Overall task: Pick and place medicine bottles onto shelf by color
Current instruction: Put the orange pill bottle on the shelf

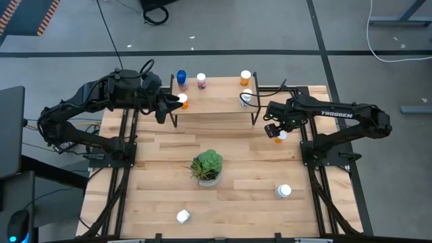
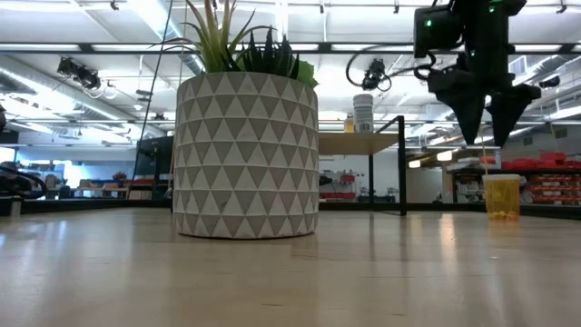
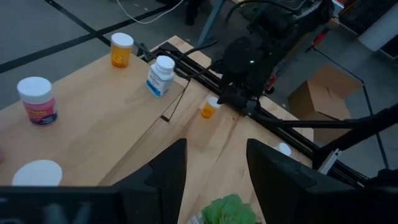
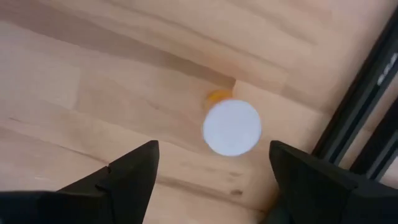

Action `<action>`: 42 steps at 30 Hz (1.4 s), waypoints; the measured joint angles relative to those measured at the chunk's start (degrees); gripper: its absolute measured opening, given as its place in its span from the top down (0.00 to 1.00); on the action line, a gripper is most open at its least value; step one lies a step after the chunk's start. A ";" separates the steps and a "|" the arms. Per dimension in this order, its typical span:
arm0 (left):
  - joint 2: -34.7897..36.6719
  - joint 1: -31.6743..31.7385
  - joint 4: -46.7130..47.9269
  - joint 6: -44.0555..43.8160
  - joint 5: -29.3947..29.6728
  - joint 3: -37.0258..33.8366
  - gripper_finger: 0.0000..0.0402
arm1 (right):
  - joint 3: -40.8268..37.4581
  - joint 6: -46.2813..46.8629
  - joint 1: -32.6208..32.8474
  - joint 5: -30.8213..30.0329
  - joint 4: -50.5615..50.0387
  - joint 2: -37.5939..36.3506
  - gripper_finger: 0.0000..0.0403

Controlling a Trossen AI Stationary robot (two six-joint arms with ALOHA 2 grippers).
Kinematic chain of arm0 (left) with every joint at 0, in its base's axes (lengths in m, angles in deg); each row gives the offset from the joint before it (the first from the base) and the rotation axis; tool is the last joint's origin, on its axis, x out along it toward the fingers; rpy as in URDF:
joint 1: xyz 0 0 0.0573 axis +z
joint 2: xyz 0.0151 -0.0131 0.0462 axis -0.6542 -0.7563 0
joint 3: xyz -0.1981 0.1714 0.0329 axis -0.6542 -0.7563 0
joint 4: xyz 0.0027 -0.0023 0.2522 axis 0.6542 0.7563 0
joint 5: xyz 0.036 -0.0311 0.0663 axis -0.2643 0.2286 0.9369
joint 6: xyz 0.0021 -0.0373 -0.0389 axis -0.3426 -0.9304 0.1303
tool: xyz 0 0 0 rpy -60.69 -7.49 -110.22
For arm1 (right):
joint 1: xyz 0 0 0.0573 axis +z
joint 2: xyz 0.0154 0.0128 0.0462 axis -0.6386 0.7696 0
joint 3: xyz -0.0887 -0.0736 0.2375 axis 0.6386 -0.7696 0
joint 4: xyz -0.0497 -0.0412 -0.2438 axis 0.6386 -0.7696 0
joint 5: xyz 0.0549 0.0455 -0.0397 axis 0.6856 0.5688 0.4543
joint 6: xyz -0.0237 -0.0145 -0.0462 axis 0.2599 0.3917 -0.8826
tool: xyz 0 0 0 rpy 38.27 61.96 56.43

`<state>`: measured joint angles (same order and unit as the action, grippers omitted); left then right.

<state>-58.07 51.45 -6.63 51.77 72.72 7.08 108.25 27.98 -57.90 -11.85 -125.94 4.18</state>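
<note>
Right fingers point(image 4: 211, 171) spread wide, empty, above orange bottle point(image 4: 231, 126) | left fingers point(image 3: 214, 171) open, empty, over shelf point(image 3: 93, 130)

The pale wood-plank worktop point(image 1: 236, 162) carries a low light-wood shelf point(image 1: 216, 98) on thin black legs along its far edge, bearing five small medicine bottles: blue point(image 1: 181, 77), pinkish point(image 1: 201, 81), two orange and one white. A green plant in a patterned pot point(image 1: 206, 167) stands mid-worktop. An orange white-capped bottle point(image 1: 280, 136) stands near the right edge, with two white-capped bottles point(image 1: 283, 191) point(image 1: 183, 216) toward the near edge.

You're working in a robotics lab or workshop. A grey concrete floor point(image 1: 283, 27) with dark marked lines surrounds your wooden table point(image 1: 229, 202), and loose cables point(image 1: 398, 40) trail across it. Beyond the table, the low view shows ceiling strip lights point(image 2: 163, 23) and far racks of red bins point(image 2: 545, 186), and the left wrist view a cardboard box point(image 3: 323, 99) on the floor.
</note>
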 joint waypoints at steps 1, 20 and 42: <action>0.00 0.01 0.00 0.00 0.01 0.00 0.57 | 0.00 -0.72 0.62 -0.47 0.70 -0.73 0.22; 0.00 0.04 -0.07 -0.62 0.07 -0.07 0.57 | -8.36 -6.94 3.14 4.36 2.70 -3.37 0.25; 0.00 0.04 -0.07 -3.18 0.07 -0.07 0.57 | -8.46 -17.74 -7.84 2.64 6.61 -3.39 0.25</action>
<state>-58.07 51.49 -6.70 48.59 72.79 7.02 99.79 10.25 -65.74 -9.22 -119.33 0.79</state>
